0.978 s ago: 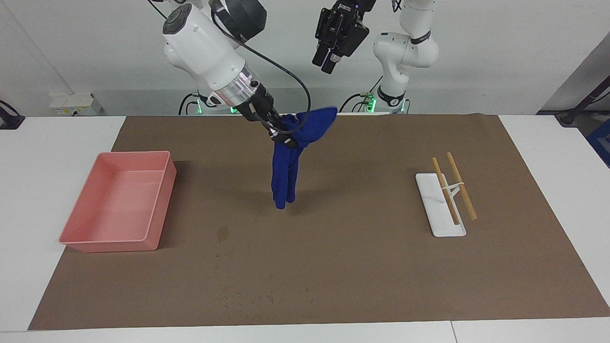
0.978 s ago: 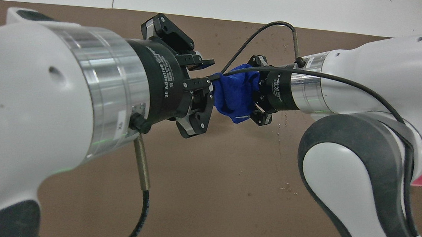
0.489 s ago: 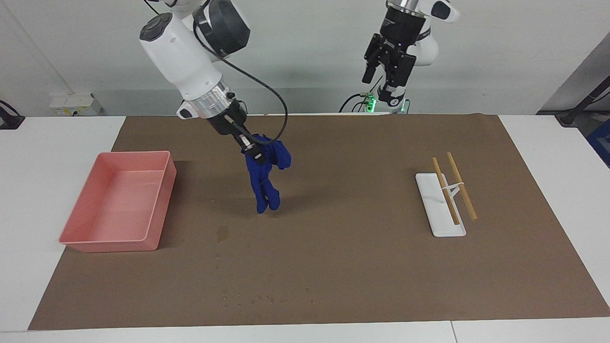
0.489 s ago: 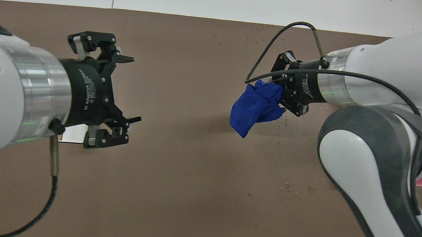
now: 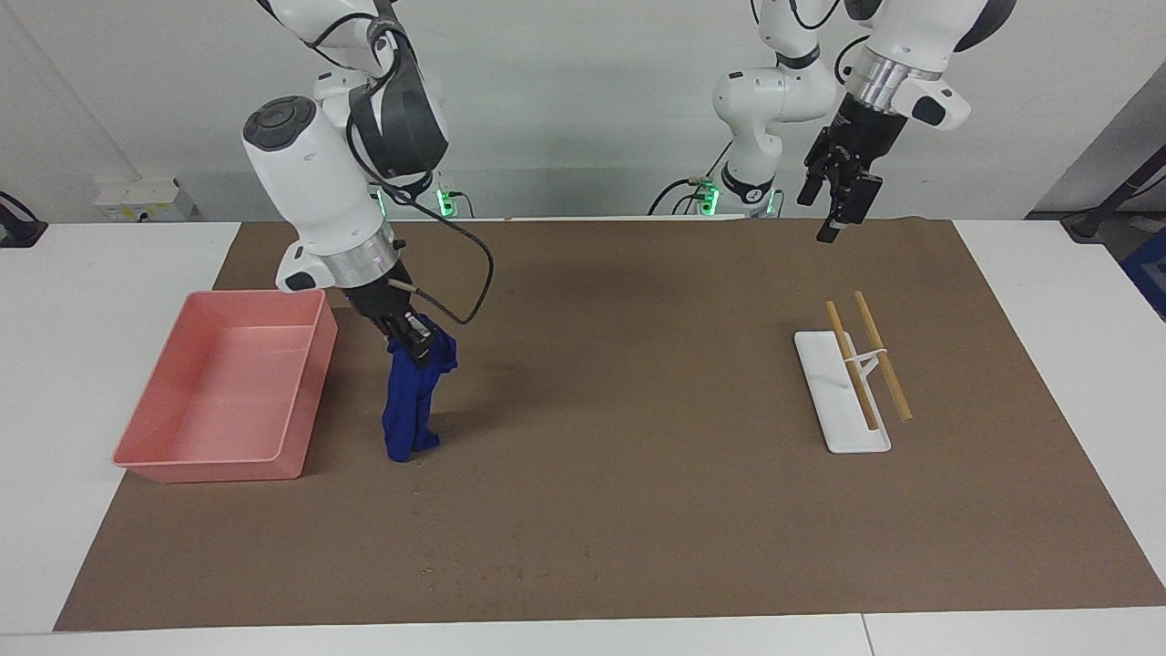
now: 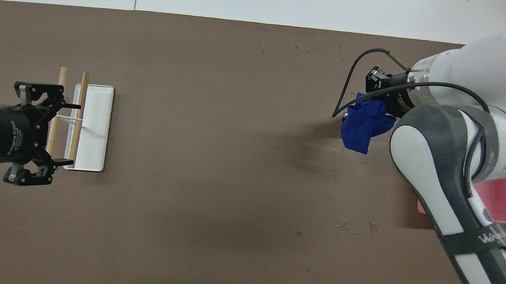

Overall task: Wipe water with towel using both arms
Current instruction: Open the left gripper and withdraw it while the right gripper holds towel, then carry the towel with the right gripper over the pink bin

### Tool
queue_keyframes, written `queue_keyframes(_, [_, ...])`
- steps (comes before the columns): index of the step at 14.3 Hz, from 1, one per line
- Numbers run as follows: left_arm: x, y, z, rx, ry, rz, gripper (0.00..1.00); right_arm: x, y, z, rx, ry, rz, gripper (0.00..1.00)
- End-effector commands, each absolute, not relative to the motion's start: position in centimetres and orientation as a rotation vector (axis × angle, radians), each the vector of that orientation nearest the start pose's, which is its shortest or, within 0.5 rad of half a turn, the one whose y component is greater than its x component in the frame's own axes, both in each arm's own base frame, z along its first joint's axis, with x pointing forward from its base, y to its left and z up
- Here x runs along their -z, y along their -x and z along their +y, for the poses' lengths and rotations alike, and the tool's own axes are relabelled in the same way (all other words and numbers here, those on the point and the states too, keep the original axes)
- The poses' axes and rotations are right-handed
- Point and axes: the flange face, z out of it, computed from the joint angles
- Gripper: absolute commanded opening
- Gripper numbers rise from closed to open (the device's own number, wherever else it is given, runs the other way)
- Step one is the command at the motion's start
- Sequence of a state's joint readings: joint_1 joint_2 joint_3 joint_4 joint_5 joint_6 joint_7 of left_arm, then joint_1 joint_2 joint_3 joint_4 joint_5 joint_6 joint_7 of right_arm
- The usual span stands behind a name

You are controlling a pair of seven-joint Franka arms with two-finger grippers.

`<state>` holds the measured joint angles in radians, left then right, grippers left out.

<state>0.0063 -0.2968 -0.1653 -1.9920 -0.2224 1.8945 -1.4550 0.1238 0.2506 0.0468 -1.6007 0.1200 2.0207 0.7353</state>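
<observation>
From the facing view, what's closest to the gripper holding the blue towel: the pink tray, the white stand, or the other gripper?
From the right gripper:
1. Pink tray, beside it at the right arm's end.
2. White stand, toward the left arm's end.
3. Left gripper, raised near the mat's edge.

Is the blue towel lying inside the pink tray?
No, the towel hangs from the right gripper beside the pink tray, its bottom end down at the brown mat.
</observation>
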Motion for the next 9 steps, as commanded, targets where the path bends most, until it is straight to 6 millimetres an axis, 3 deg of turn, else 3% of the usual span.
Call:
queue_keyframes(1, [-56.3, -47.1, -7.4, 0.066, 2.786, -1.933, 1.0, -47.6, -68.4, 9.2, 0.311, 2.874, 0.728, 0.0])
queue_keyframes(2, [-56.0, -47.2, -7.0, 0.068, 2.868, -1.788, 1.0, -45.9, -69.3, 7.9, 0.36, 2.875, 0.708, 0.0])
queue_keyframes(3, [-56.0, -47.3, -5.5, 0.073, 2.919, -1.686, 1.0, -44.2, -70.0, 7.7, 0.377, 2.882, 0.674, 0.0])
queue_keyframes(5, [-56.4, -47.0, -5.0, 0.023, 2.997, -1.446, 1.0, -41.6, -71.2, 7.2, 0.443, 2.88, 0.615, 0.0])
queue_keyframes(8, [-57.0, -46.2, -4.8, -0.041, 3.04, -0.932, 1.0, -35.4, -72.9, 7.9, 0.494, 2.924, 0.402, 0.0])
queue_keyframes(9, [-57.6, -46.3, -4.3, -0.051, 3.054, -0.846, 1.0, -33.1, -73.2, 8.5, 0.496, 2.932, 0.347, 0.0])
